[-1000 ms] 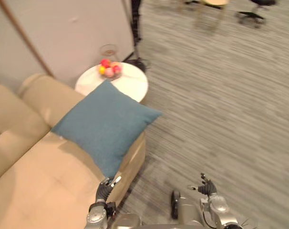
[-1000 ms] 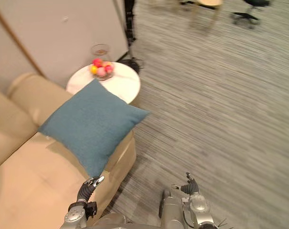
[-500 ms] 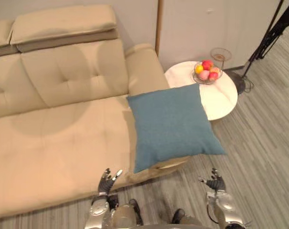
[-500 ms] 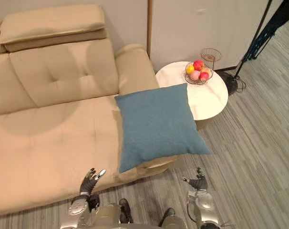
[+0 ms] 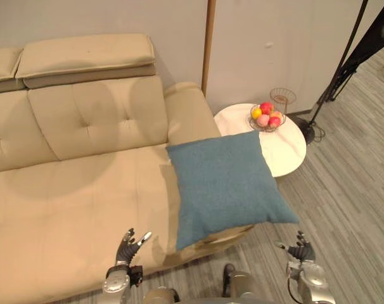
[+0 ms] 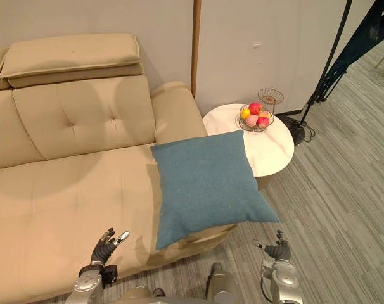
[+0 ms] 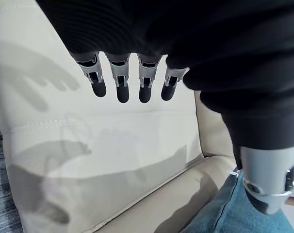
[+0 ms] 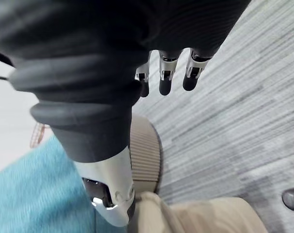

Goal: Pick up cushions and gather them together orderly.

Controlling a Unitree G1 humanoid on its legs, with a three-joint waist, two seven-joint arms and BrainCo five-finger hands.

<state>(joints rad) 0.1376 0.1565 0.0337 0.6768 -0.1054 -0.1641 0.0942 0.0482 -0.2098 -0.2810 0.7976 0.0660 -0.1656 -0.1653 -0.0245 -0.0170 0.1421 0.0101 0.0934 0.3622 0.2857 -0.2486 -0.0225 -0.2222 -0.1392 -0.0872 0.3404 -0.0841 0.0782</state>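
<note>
Blue cushion (image 5: 227,183) overhangs the sofa (image 5: 71,190) edge. Left hand (image 5: 127,244) and right hand (image 5: 300,249) are empty, fingers straight. Tug one corner and you'll likely drop it on the floor.

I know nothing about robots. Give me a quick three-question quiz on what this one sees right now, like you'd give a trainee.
1. True or false: the left hand grips the blue cushion.
2. What stands on the round white table? A a wire bowl of fruit; B a lamp; C a stack of books.
3. Fill in: the right hand hangs open above the grey striped ____.
Key: 1 false: it is open over the front edge of the sofa, apart from the cushion. 2 A. 3 floor.
</note>
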